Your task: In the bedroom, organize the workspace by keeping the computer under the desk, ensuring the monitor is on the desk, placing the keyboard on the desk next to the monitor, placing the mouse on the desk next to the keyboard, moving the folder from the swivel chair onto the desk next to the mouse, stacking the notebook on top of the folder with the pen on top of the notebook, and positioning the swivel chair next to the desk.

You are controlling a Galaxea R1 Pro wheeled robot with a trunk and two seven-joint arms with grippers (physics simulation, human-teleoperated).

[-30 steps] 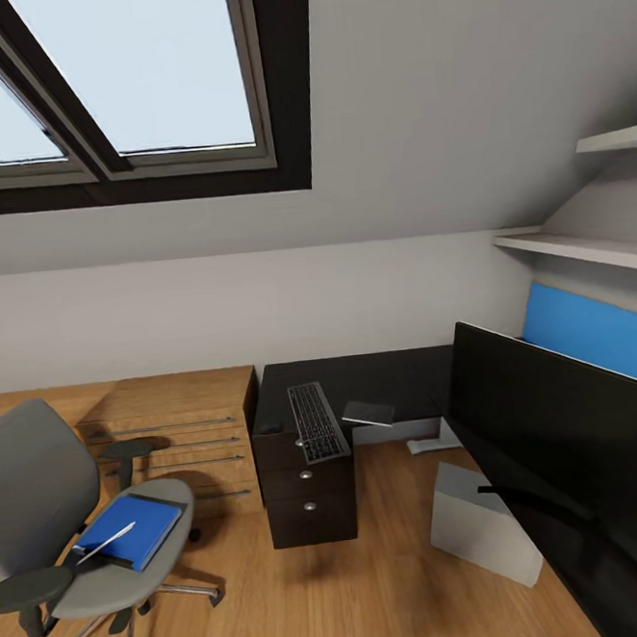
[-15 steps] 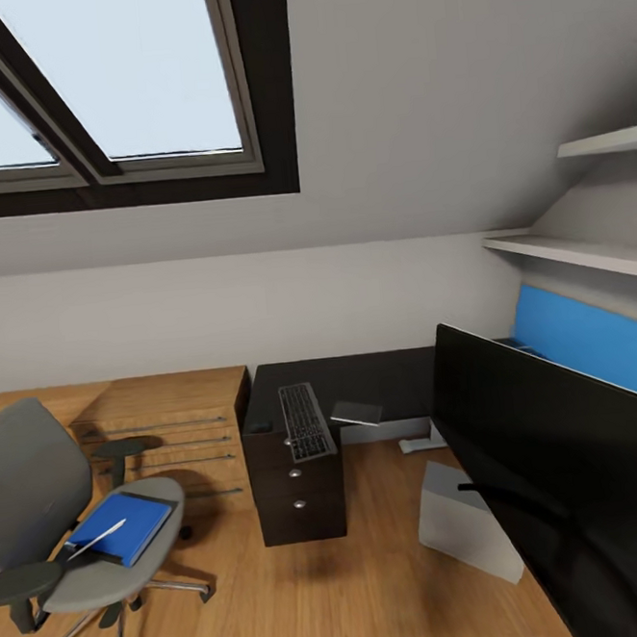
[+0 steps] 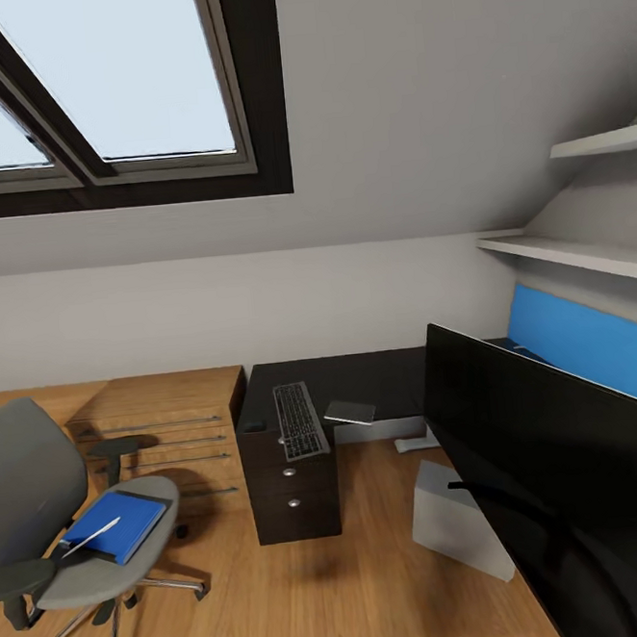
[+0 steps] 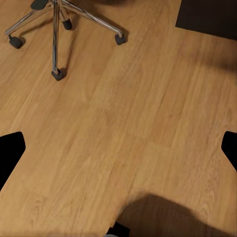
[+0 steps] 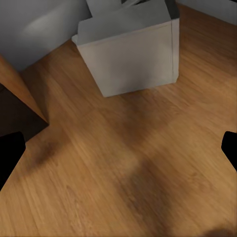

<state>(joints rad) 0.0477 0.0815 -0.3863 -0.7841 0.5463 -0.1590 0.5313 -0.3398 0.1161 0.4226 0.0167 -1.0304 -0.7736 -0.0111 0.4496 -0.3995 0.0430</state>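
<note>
Monitor (image 3: 564, 471), a broad black slab, looms at the right of the head view, close to the camera and tilted, its screen face dark. Beyond it a skylight (image 3: 115, 85) cuts into the sloped grey ceiling, and two white shelves (image 3: 583, 252) run along the right wall above a blue panel (image 3: 590, 333).

Against the back wall stands the dark worktop (image 3: 362, 377), with a three-drawer unit (image 3: 295, 494) under its left end. Beside that, to the left, sits a low wooden dresser (image 3: 173, 418).

The grey swivel chair (image 3: 35, 498) stands well apart from the worktop at the left, on the wooden floor (image 3: 314, 599); its chrome legs and castors also show in the left wrist view. The grey computer (image 3: 457, 519) case rests on the floor, tilted, between the drawer unit and the monitor, and appears again in the right wrist view (image 5: 131, 54).

On the chair seat lies the blue folder (image 3: 119, 524), with a dark notebook (image 3: 146, 498) edge showing at it and a white pen (image 3: 91, 536) lying across it. The keyboard (image 3: 298, 419) lies on the worktop's left end, over the drawers. Just beside it a thin dark slab (image 3: 351, 411) juts off the worktop edge. A small dark mouse (image 3: 254, 427) sits left of the keyboard.

Left pincer (image 4: 118, 148) hangs over bare floor, its fingers spread wide, holding nothing. Right pincer (image 5: 118, 148) likewise gapes wide over the floor near the computer.
</note>
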